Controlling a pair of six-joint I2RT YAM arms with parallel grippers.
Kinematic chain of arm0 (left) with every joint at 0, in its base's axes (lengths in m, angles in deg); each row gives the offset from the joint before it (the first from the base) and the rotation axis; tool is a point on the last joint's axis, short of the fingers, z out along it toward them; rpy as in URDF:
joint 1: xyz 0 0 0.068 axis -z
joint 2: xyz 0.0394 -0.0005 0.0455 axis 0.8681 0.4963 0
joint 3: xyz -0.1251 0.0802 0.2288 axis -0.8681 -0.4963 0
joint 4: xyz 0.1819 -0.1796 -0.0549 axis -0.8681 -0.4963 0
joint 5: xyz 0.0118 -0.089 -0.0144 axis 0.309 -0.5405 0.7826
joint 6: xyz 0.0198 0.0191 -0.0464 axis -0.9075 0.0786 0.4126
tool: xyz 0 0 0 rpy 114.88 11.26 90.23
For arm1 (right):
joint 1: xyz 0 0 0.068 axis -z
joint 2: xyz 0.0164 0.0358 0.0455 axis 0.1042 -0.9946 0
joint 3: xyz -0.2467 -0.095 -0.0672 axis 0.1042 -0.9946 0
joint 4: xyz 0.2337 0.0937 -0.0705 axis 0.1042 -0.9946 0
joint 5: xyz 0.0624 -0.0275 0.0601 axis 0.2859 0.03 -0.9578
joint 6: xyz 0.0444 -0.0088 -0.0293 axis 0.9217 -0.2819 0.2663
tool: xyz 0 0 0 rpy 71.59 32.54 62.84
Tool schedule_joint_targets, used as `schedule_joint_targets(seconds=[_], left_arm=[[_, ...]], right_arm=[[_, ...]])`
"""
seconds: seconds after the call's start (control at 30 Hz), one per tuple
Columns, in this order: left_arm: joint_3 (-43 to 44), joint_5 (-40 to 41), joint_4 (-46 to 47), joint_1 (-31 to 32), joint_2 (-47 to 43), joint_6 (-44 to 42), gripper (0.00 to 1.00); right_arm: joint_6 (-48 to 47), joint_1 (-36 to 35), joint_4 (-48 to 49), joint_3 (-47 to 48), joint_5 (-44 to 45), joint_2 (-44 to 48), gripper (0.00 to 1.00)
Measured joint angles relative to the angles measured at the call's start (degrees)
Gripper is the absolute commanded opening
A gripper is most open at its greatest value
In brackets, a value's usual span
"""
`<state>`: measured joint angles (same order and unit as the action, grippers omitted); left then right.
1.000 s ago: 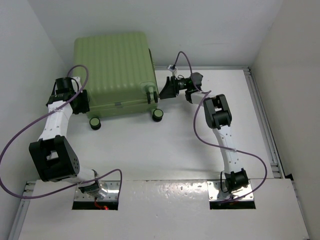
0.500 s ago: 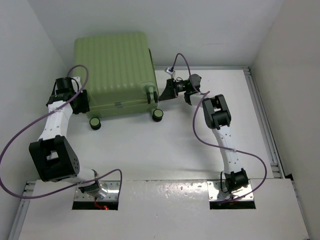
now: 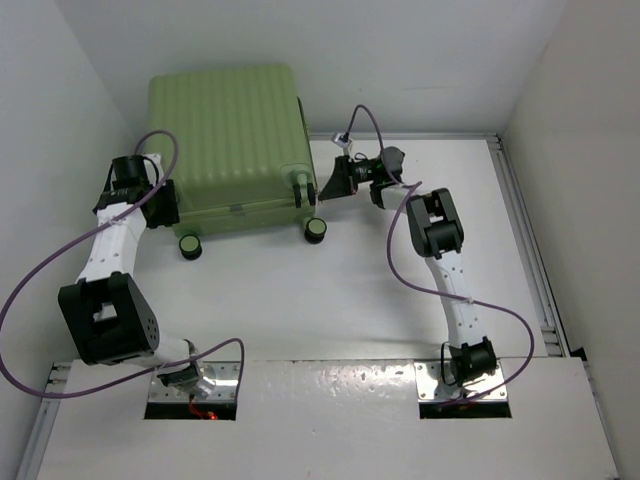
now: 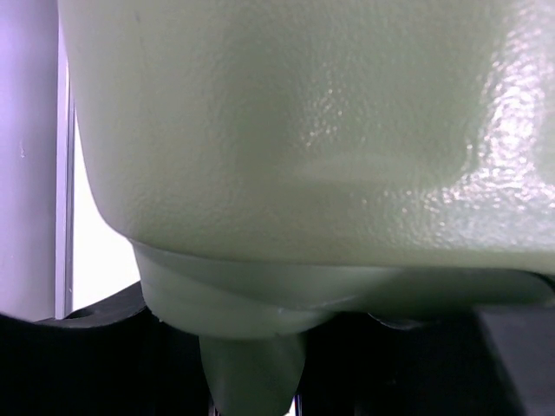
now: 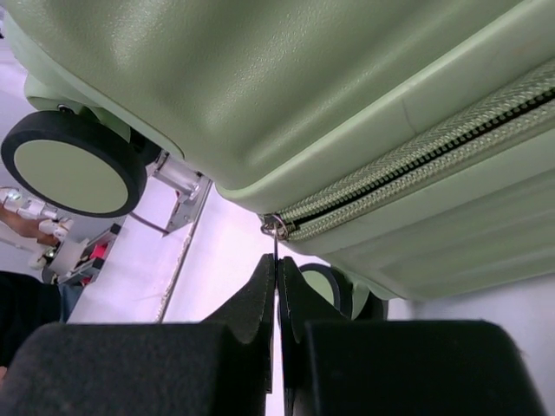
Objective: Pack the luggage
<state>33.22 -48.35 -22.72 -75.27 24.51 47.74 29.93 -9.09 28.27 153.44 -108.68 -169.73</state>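
Luggage (image 3: 228,140): green hard-shell case, lid down, lying flat on the far left of the table (image 3: 330,300), wheels facing near. Right gripper (image 5: 277,270) is at the case's near-right corner, just beside the wheel (image 5: 74,165). Its fingers are pinched together on the thin metal zipper pull (image 5: 276,247), which hangs at the end of the zipper (image 5: 416,173). Left gripper (image 3: 165,205) is against the near-left side of the shell. The wrist view is filled by green plastic, so I can't tell whether it grips or just braces.

Step in hand looks like zipping: pull just grabbed, drag not begun. Whether the track shown is already closed is unclear. The next move likely calls for dragging the pull along the track around the corner. The pinch must stay tight and in line with the zipper, while the left arm steadies the case against sliding.
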Motion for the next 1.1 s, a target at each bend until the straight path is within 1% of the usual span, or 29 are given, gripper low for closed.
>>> schedule_joint_targets(seconds=[0.23,0.4,0.47,0.57,0.8,0.87,0.9,0.93,0.97,1.03,1.07,1.1], left_arm=[[-0.39,0.28,0.59,0.07,-0.22,0.00,0.00],[-0.44,0.31,0.66,0.07,-0.22,0.02,0.00],[-0.50,0.31,0.70,0.07,-0.22,0.02,0.00],[-0.70,0.33,0.94,0.09,-0.33,0.02,0.00],[-0.70,0.42,0.96,0.11,-0.35,0.07,0.00],[-0.70,0.44,0.96,0.11,-0.35,0.09,0.00],[-0.70,0.44,0.96,0.11,-0.35,0.09,0.00],[-0.70,0.44,0.96,0.13,-0.35,0.11,0.00],[-0.70,0.44,0.96,0.13,-0.35,0.15,0.00],[-0.70,0.46,0.96,0.13,-0.35,0.17,0.00],[-0.70,0.46,0.96,0.13,-0.35,0.17,0.00],[-0.70,0.50,0.96,0.17,-0.35,0.22,0.00]], right_arm=[[1.60,1.44,-0.09,1.11,-0.11,0.28,0.00],[6.49,2.19,-0.44,8.17,-0.37,-0.35,0.00],[8.41,1.90,-0.28,9.25,-0.22,-0.35,0.00],[10.95,1.70,-0.20,8.37,0.11,-0.22,0.00],[14.14,1.66,-0.28,1.53,0.37,0.55,0.00],[15.23,1.49,-0.37,1.27,0.39,0.55,0.09],[15.96,1.42,-0.33,1.27,0.42,0.57,0.18],[16.87,1.44,-0.35,1.27,0.42,0.63,0.31],[18.03,1.42,-0.31,1.40,0.39,0.63,0.35],[20.98,1.42,-0.48,2.67,0.13,0.52,0.40],[23.02,1.38,-0.55,5.14,-0.17,-0.07,0.46],[25.18,1.33,-0.63,8.81,-0.26,-0.98,0.48]])
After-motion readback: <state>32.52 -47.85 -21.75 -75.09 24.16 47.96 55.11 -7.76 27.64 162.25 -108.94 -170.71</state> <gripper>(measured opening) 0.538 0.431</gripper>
